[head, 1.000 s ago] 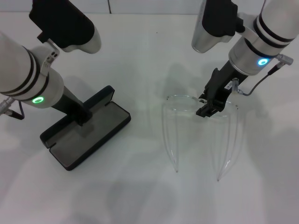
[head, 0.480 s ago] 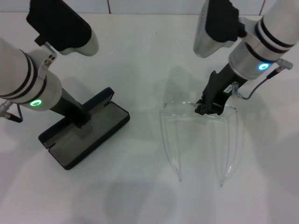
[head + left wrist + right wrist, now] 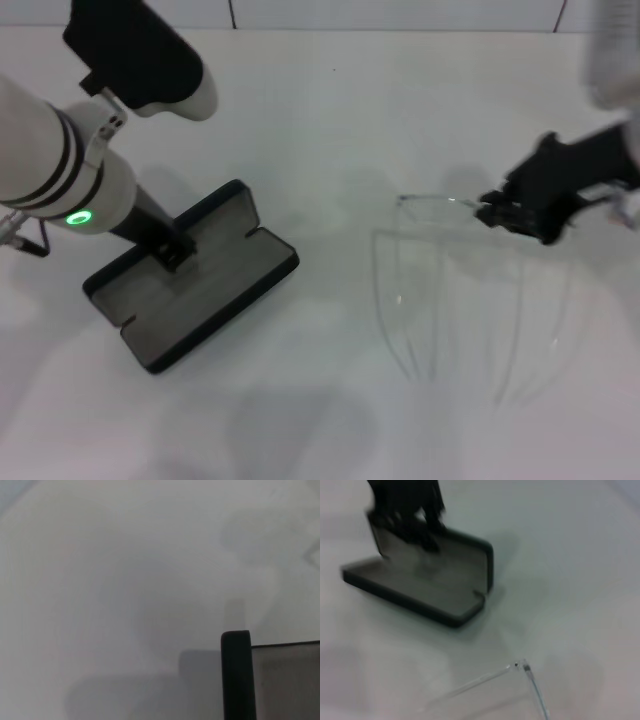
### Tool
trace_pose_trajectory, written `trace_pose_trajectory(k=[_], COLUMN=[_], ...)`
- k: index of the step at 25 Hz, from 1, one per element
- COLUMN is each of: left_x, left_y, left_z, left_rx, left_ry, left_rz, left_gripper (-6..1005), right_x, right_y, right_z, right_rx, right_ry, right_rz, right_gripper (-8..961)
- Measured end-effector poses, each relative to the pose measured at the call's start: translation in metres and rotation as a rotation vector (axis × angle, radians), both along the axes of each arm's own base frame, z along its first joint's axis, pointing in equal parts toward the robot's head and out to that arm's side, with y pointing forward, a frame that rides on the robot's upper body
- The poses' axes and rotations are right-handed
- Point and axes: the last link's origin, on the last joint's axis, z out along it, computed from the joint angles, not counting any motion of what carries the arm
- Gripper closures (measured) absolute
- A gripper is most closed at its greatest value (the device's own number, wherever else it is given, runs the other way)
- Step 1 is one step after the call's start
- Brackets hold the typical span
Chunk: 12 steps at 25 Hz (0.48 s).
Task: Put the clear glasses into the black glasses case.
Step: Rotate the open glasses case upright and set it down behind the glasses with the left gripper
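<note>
**Case to my left, glasses to my right**

The black glasses case (image 3: 190,290) is held open above the table (image 3: 320,120) at my left, my left gripper (image 3: 170,250) on its hinge side. Well apart at my right, my right gripper (image 3: 497,212) grips the clear glasses (image 3: 440,270), their arms trailing toward me.

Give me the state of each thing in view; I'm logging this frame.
black glasses case: open, held above the table, grey lining up, nothing inside.
clear glasses: arms unfolded, front held by the right gripper.
left gripper: inside the case at its hinge side.
right gripper: shut on the glasses' front.
</note>
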Motion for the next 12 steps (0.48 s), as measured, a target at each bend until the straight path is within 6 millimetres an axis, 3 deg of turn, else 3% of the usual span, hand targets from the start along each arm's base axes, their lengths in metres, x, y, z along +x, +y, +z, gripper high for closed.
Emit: trace_pose_trajectory(k=[3, 8, 12], left_x=[0.011, 0.027, 0.057], left_y=[0.000, 0.002, 0.009], left_z=[0.001, -0.001, -0.013], left_rx=[-0.009, -0.035, -0.086], left_ry=[0.006, 0.022, 0.050], left_rz=[-0.065, -0.156, -0.284], left_gripper=[804, 807, 807], right_x=[0.010, 0.022, 0.044], right_y=[-0.028, -0.058, -0.081], right_z=[0.032, 0.064, 0.093], right_rx=[0.067, 0.130, 0.108], right_ry=[0.109, 0.202, 0.285], right_rz=[0.001, 0.005, -0.038], right_gripper=[864, 874, 887])
